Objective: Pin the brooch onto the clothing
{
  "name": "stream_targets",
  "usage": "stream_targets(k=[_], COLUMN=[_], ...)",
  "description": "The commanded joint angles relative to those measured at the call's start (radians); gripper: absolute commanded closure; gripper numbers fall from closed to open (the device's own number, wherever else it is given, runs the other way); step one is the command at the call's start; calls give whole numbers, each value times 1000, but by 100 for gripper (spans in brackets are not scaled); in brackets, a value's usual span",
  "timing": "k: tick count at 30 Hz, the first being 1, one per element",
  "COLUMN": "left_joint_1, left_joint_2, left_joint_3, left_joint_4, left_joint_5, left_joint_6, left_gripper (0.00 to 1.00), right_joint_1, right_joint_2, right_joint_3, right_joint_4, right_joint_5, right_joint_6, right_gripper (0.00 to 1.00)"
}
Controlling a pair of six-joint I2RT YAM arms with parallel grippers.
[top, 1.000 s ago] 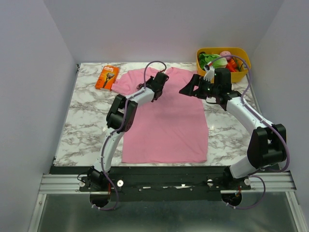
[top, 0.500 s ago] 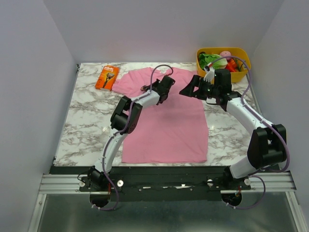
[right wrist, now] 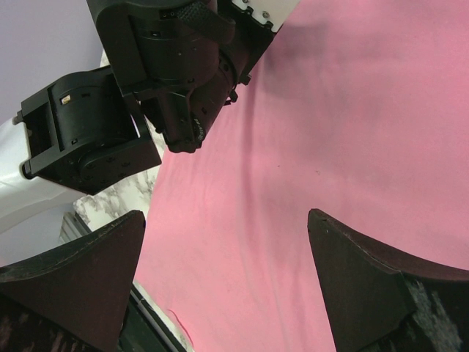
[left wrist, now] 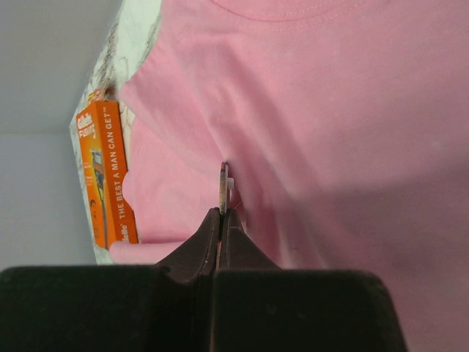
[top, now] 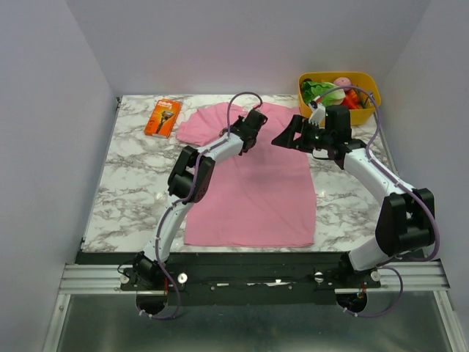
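Across your marble table (top: 124,183) the pink T-shirt (top: 256,191) lay flat, collar toward the far edge; the orange package (top: 163,117) sat just beside one sleeve; your right gripper (right wrist: 227,227) hung over the chest, fingers spread wide and holding nothing; your left gripper (left wrist: 221,218) had its fingers clamped on the brooch (left wrist: 223,187), edge-on over the fabric near that sleeve.

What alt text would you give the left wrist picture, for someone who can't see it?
The left hand, shut, pinches a small brooch edge-on over a pink T-shirt. An orange package lies beside the sleeve, at left.
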Motion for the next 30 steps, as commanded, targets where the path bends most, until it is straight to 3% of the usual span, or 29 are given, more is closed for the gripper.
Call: stream_targets(k=[1, 14, 30], left_joint_1=[-1, 37, 112], left_joint_2=[-50, -137, -337], left_joint_3=[5, -48, -317], left_joint_4=[-14, 0, 220], left_joint_5=[96, 254, 445], left_joint_6=[-85, -274, -430], left_gripper=[100, 100, 100], right_joint_1=[-8, -14, -14], right_joint_2=[-36, -104, -41], right_joint_3=[-5, -13, -31], right_joint_4=[-12, 0, 101], right_joint_5=[-35, -44, -121], right_joint_6=[-19, -14, 29], right_gripper=[0, 0, 0])
